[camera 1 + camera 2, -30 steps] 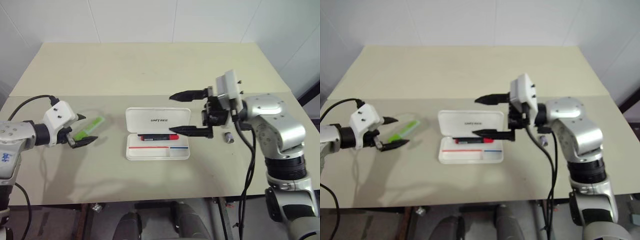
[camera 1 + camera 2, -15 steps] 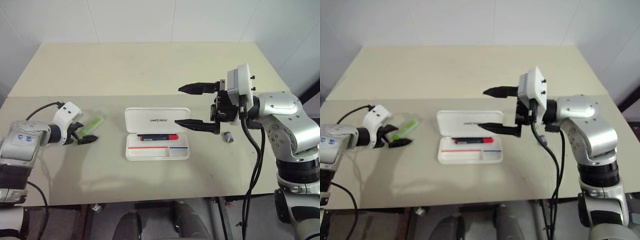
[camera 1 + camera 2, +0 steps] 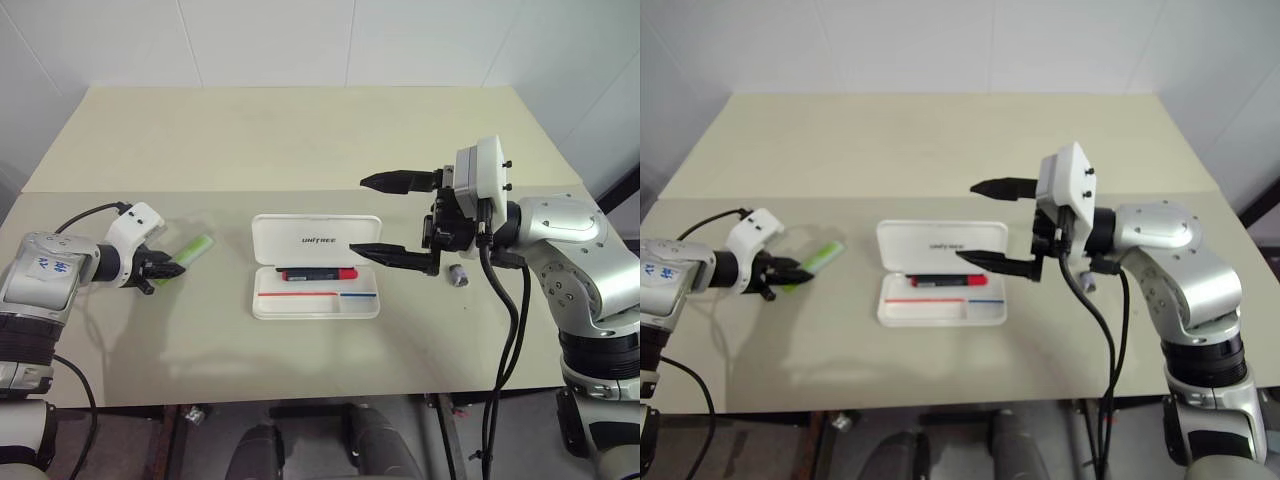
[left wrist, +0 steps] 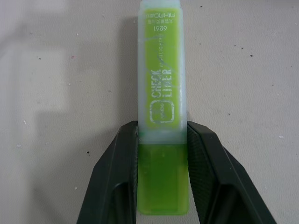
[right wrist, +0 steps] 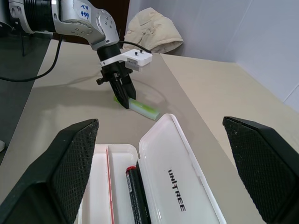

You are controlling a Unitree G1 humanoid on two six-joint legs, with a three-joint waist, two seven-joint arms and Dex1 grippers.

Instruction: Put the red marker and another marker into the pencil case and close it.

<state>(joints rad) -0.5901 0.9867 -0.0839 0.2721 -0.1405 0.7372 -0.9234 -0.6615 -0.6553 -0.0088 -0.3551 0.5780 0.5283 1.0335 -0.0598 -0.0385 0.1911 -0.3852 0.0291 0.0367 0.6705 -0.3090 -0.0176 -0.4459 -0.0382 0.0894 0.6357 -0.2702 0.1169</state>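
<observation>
The white pencil case (image 3: 315,310) lies open at the table's middle, lid (image 3: 315,240) flat behind the tray. The red marker (image 3: 318,273) rests in the tray's rear compartment, also seen as the red marker (image 5: 135,191). A lime-green marker (image 3: 192,249) lies on the table to the left of the case. My left gripper (image 3: 165,268) is down at its near end. In the left wrist view its fingers (image 4: 124,158) press both sides of the green marker (image 4: 162,93). My right gripper (image 3: 360,214) hovers open above the case's right end, holding nothing.
A small grey cylinder (image 3: 457,274) stands right of the case, under my right arm. A table seam (image 3: 300,190) runs across behind the case. Beyond it, the far half of the beige table (image 3: 300,130) reaches a white wall.
My left gripper dropped to the green marker and its fingers closed from wide open onto the marker's near end. The right gripper stayed open over the case.
</observation>
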